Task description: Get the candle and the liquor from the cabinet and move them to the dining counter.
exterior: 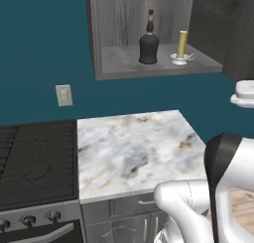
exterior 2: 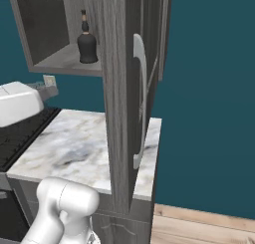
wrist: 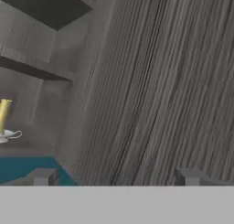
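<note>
The tool (wrist: 114, 177) is wide open with nothing in it, facing the cabinet door (wrist: 155, 90), and the upright candle (wrist: 4, 120) stands off to the door's left.

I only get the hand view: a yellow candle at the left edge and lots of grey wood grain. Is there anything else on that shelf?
Observer: Yes, a black liquor bottle stands left of the candle, apart from it, inside the cabinet.
Operator: Is the cabinet open?
Observer: Yes, its door is swung out, silver handle facing the right base camera.
Operator: What's below the cabinet?
Observer: A small marble worktop, with a black stove on its left.
</note>
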